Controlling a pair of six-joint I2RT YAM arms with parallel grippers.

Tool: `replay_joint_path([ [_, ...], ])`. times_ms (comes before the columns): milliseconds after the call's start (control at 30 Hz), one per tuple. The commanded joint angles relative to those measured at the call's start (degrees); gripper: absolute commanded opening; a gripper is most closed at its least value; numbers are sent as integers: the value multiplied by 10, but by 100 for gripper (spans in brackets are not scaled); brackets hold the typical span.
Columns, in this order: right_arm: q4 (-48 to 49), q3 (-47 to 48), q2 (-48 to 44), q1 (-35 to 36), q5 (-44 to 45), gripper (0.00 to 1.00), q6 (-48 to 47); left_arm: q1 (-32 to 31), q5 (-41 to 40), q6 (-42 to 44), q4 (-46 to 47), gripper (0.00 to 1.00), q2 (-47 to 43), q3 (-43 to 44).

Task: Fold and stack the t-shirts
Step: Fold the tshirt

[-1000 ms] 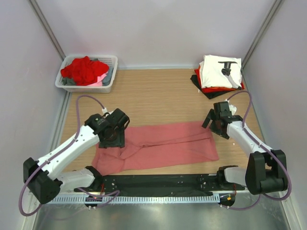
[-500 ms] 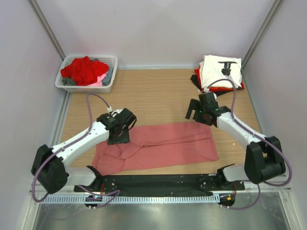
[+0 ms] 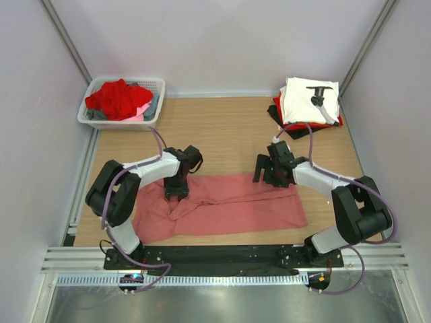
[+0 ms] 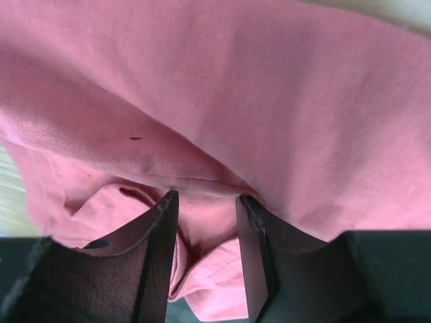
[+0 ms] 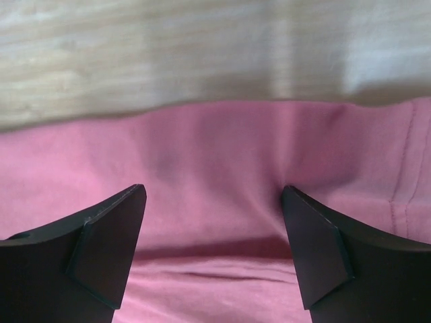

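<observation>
The large salmon-pink t-shirt point(image 3: 236, 205) lies spread across the near middle of the wooden table, bunched at its left end. My left gripper point(image 3: 176, 194) point(image 4: 205, 198) is down on that bunched part. Its jaws are half closed, and a fold of the pink cloth point(image 4: 209, 242) sits between the fingers. My right gripper point(image 3: 268, 180) point(image 5: 214, 192) stands wide open over the shirt's far edge, right of centre, its fingertips resting on the cloth point(image 5: 215, 155). Folded t-shirts are stacked point(image 3: 306, 101) at the back right, a white one on top of red and black.
A white plastic basket point(image 3: 160, 86) at the back left holds crumpled red point(image 3: 114, 97) and grey tees. Bare wood point(image 3: 222, 134) lies between the basket, the stack and the pink shirt. Side walls close in left and right.
Both arms have swung inward and down onto the pink shirt. The left jaws have narrowed around a fold of it, and the right gripper moved left to the shirt's far edge.
</observation>
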Motion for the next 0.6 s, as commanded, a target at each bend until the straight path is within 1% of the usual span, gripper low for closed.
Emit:
replay_joint_path([
  [0,-42,-55,-80,28,-14,87,41,12,-5,15,103,42,103,59],
  [67,-63,-88,-133,32,-21,87,62,19,-4,33,85,41,159,115],
  [100,-71,-111,-178,42,-43,87,86,23,-1,55,70,41,183,176],
  [133,-73,-123,-197,52,-54,87,101,24,-1,65,58,41,206,219],
  [167,-72,-135,-212,64,-66,87,117,25,-1,75,44,41,255,260],
  [200,-70,-146,-236,78,-73,86,140,25,3,97,20,40,278,345],
  [233,-54,-165,-243,126,-78,86,186,24,12,108,11,37,300,384],
  [300,-29,-177,-250,191,-75,85,245,24,24,135,-16,36,363,467],
  [333,13,-178,-242,228,-70,85,270,23,45,147,-21,35,383,535],
  [367,34,-172,-231,300,-67,85,313,23,64,157,-22,35,398,576],
  [400,51,-160,-217,331,-64,86,323,22,87,169,-25,35,423,610],
  [433,66,-122,-179,356,-65,86,328,21,103,189,-23,36,432,678],
  [467,66,-94,-161,382,-70,86,311,20,137,198,-23,35,441,713],
  [500,56,-65,-143,414,-67,87,295,16,152,209,-26,36,449,746],
  [533,19,-5,-131,430,-58,88,280,13,164,228,-25,39,457,782],
  [567,4,23,-119,450,-40,89,249,7,199,241,-19,43,456,829],
])
